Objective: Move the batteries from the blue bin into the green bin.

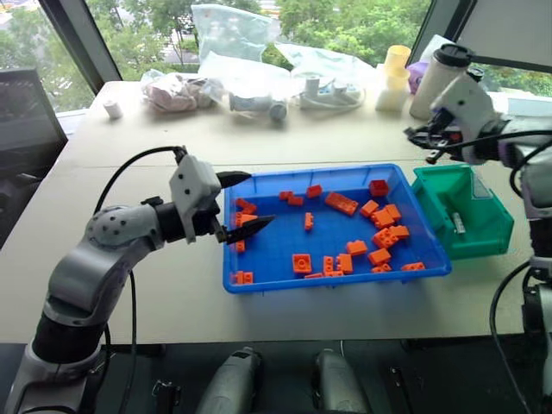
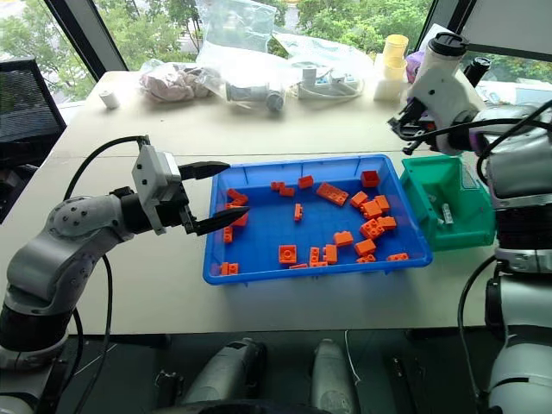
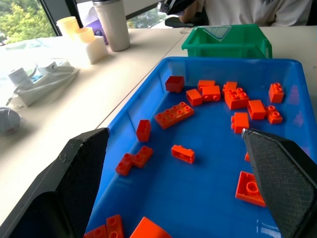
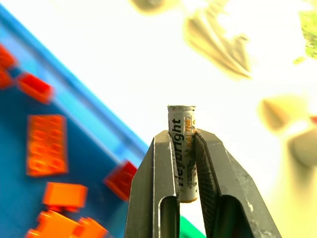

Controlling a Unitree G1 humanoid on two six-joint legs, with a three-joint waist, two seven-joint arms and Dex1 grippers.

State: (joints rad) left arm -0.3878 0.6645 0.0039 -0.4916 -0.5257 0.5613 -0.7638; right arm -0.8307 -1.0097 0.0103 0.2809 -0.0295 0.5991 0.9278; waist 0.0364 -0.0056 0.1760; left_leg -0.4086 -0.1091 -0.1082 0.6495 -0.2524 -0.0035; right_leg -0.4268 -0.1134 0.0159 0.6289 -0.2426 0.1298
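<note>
Left gripper [image 1: 246, 200] at centre-left of the head view, fingers spread wide, empty, over the left rim of the blue bin [image 1: 259, 280]. Bin, mid-frame, holds orange bricks [image 1: 384, 216]. Green bin [image 1: 483, 237] touching its right end, one battery [image 1: 458, 223] lying inside. Upper right: right gripper [image 4: 183, 144] raised above the green bin's back edge, fingers pinched on another battery [image 4: 182, 148], upright betw. them.

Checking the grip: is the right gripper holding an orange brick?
No, the right gripper is clamped on a battery, a slim printed cylinder standing between its fingers.
</note>
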